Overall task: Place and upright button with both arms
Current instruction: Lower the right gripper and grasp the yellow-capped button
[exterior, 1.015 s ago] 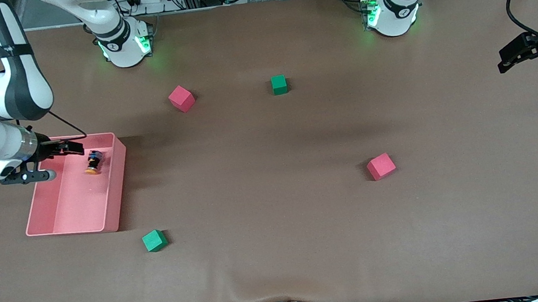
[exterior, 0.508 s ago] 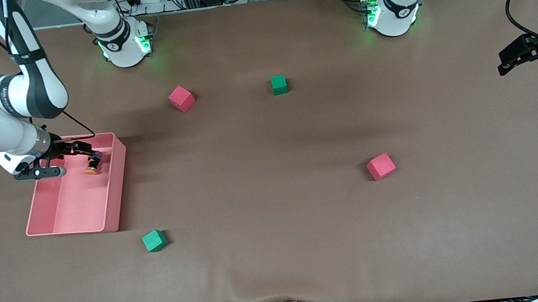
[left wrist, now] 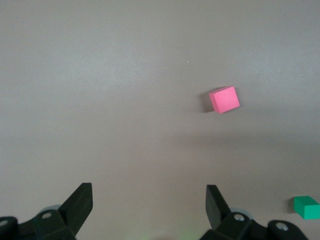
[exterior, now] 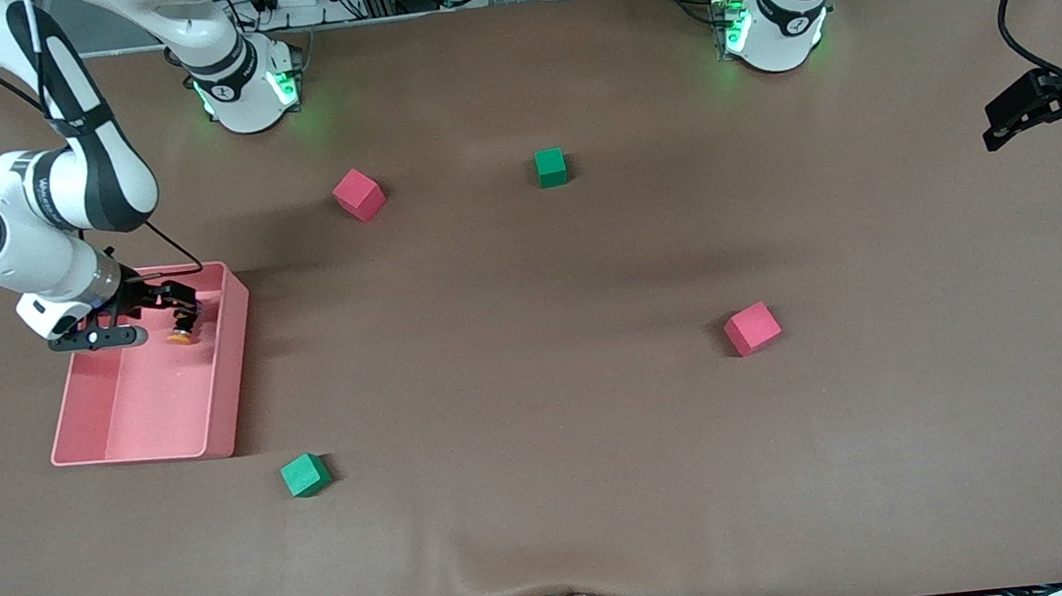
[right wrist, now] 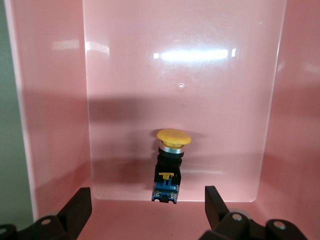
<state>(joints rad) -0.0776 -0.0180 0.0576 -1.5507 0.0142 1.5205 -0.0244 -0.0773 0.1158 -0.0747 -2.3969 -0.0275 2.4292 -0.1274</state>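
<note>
The button (exterior: 183,333) lies on its side in the pink bin (exterior: 228,399), in the part of the bin farther from the front camera. In the right wrist view its orange cap (right wrist: 173,137) points away from the camera and its black body with blue end (right wrist: 166,175) points toward it. My right gripper (exterior: 183,307) is open and still high over the bin floor, with the button's blue end just ahead of the gap between its fingers (right wrist: 146,206). My left gripper (exterior: 992,123) is open and empty, and waits in the air at the left arm's end of the table (left wrist: 149,201).
A red cube (exterior: 358,194) and a green cube (exterior: 551,167) lie near the bases. Another red cube (exterior: 752,328) lies mid-table, and a green cube (exterior: 305,475) lies nearer the front camera than the bin. The bin walls (right wrist: 50,100) flank the right gripper.
My right gripper has come down toward the button, and its fingers are still above it. The button and the left arm have not moved.
</note>
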